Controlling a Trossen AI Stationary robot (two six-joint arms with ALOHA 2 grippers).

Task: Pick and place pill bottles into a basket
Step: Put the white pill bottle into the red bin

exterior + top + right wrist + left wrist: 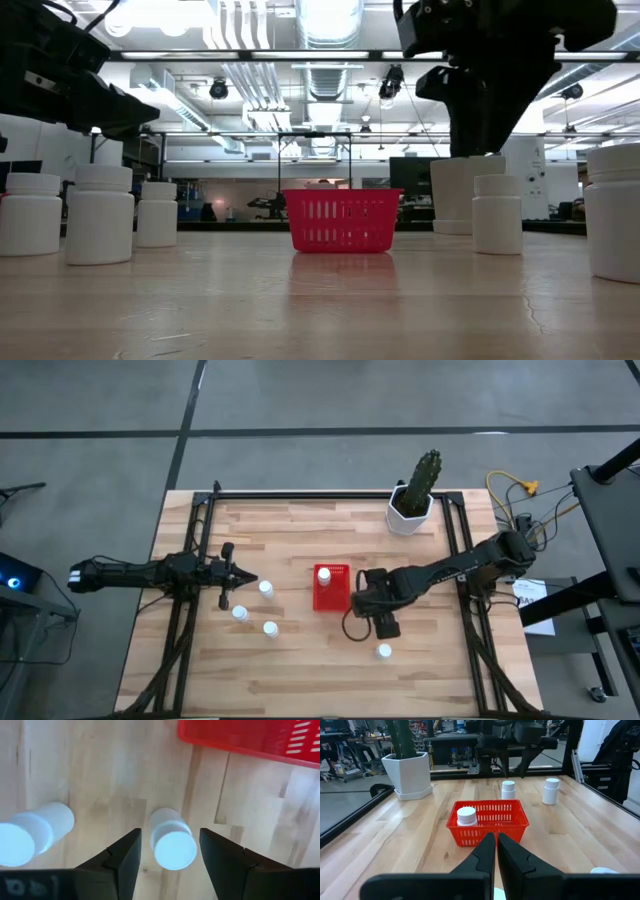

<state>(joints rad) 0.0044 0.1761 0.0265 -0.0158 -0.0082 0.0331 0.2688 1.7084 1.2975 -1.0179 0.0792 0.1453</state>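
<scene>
A small red basket [331, 589] sits near the middle of a wooden table [300, 670], its long axis running from the table's far edge toward its near edge. One pill bottle [323, 573] stands upright inside it, at the far end, cap up.

The right gripper [170, 851] hangs just to the right of the basket, pointing straight down at the table. Its fingers are spread apart, with an upright pill bottle [171, 841] between them; the wrist view looks down on the round white cap. The fingers do not appear to touch the bottle. A second bottle [30, 835] stands near it, also upright, on the side away from the basket. In the high view the right arm covers most of this area, and only one bottle [384, 651] shows clearly, nearer the table's front edge than the basket.

The left gripper [496, 851] hovers well to the left of the basket, pointing toward it, its fingers closed together with nothing between them. Three upright bottles stand to the left of the basket, close to this gripper: one [265, 589] just beyond its tip, one [240, 613] beside it, and one [270, 628] a little nearer the front edge.

A white pot holding a cactus [412, 500] stands beyond the basket, at the table's far edge and to the right.
</scene>
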